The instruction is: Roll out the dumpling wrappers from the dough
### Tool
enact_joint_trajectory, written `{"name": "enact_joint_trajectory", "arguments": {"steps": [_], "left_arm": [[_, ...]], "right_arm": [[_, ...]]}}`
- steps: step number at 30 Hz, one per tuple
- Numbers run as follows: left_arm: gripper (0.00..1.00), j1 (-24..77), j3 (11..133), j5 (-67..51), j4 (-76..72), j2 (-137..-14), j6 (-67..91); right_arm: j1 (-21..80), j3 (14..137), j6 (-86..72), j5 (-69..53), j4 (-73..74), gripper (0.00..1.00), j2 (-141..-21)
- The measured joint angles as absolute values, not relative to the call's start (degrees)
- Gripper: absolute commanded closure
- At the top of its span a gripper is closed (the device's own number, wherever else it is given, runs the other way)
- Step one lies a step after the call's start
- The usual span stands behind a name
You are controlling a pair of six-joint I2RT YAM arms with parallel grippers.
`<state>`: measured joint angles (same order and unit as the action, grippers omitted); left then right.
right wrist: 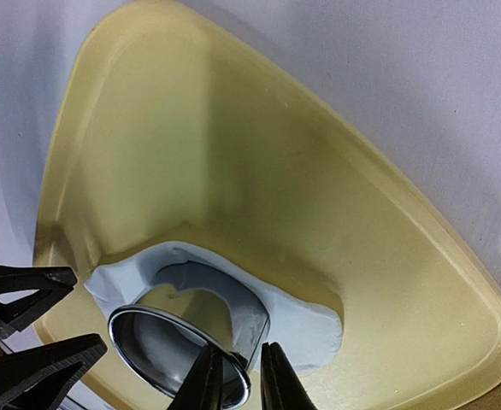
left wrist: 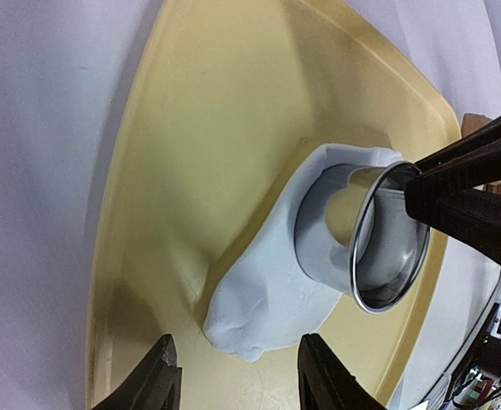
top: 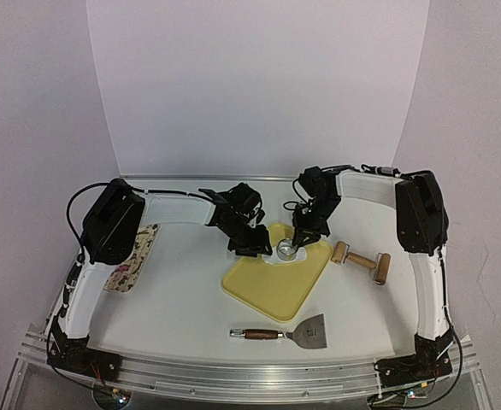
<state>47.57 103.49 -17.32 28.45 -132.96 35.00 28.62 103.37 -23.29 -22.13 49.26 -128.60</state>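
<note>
Dough (right wrist: 306, 329) lies flattened in the yellow tray's (right wrist: 233, 154) far corner. My right end effector (right wrist: 238, 350) pinches the ring cutter's (right wrist: 201, 309) rim, probably to stamp a disc. My left end effector (left wrist: 238, 342) hovers half-open and empty beside it.

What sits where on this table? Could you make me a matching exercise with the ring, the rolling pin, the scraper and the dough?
Things:
1. metal ring
2. rolling pin
3. scraper
4. dough

Places:
A. on the table, right of the yellow tray
B. standing on the dough
C. between the tray and the arm bases
D. lying on the tray

Pairs: 1-B, 2-A, 3-C, 4-D
</note>
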Motion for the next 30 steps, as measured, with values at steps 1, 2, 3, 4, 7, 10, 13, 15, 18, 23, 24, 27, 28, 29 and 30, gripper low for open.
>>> {"name": "enact_joint_trajectory", "arguments": {"steps": [1, 2, 3, 4, 7, 10, 13, 15, 18, 23, 24, 27, 28, 29, 30], "left_arm": [[0.53, 47.6, 103.9, -17.3, 28.8, -133.2, 35.0], [0.54, 47.6, 104.4, -17.3, 29.0, -133.4, 35.0], [0.54, 47.6, 104.8, -17.3, 29.3, -133.7, 35.0], [0.54, 47.6, 105.0, -17.3, 29.5, -133.9, 35.0], [0.54, 47.6, 105.3, -17.3, 29.8, -134.1, 35.0], [0.54, 47.6, 105.4, -17.3, 30.0, -134.1, 35.0], [0.54, 47.6, 105.4, -17.4, 30.0, -134.1, 35.0], [0.54, 47.6, 105.4, -17.4, 30.0, -134.1, 35.0], [0.54, 47.6, 105.4, -17.4, 30.0, -134.1, 35.0], [0.54, 47.6, 105.4, -17.4, 30.1, -134.2, 35.1], [0.54, 47.6, 105.4, -17.4, 30.1, -134.2, 35.3], [0.54, 47.6, 105.4, -17.4, 30.1, -134.2, 36.0], [0.54, 47.6, 105.4, -17.4, 30.0, -134.2, 36.1], [0.54, 47.6, 105.4, -17.4, 30.0, -134.2, 36.1], [0.54, 47.6, 105.4, -17.4, 30.0, -134.2, 36.1]], "right_arm": [[28.7, 103.5, -23.2, -22.0, 49.3, 0.85, -128.6], [28.8, 103.5, -23.0, -21.9, 49.3, 0.86, -128.6], [28.9, 103.5, -22.9, -21.8, 49.3, 0.88, -128.6], [29.0, 103.5, -22.8, -21.6, 49.4, 0.89, -128.6], [29.4, 103.8, -22.3, -20.8, 49.9, 0.91, -128.9], [29.8, 104.6, -21.8, -20.0, 50.7, 0.92, -129.2], [30.3, 105.1, -21.1, -19.0, 51.3, 0.94, -129.4], [30.7, 105.4, -20.7, -18.3, 51.7, 0.95, -129.4], [31.1, 105.8, -20.0, -17.0, 52.2, 0.98, -129.5], [31.8, 107.2, -18.5, -14.5, 53.5, 1.00, -130.3], [31.9, 107.5, -18.2, -14.0, 53.7, 1.00, -130.4], [32.5, 108.4, -17.5, -12.5, 54.6, 1.00, -130.9], [32.6, 109.0, -17.2, -12.0, 55.1, 1.00, -131.3], [32.7, 109.5, -17.0, -11.6, 55.5, 1.00, -131.5], [32.8, 110.0, -16.8, -11.3, 56.0, 1.00, -131.8]]}}
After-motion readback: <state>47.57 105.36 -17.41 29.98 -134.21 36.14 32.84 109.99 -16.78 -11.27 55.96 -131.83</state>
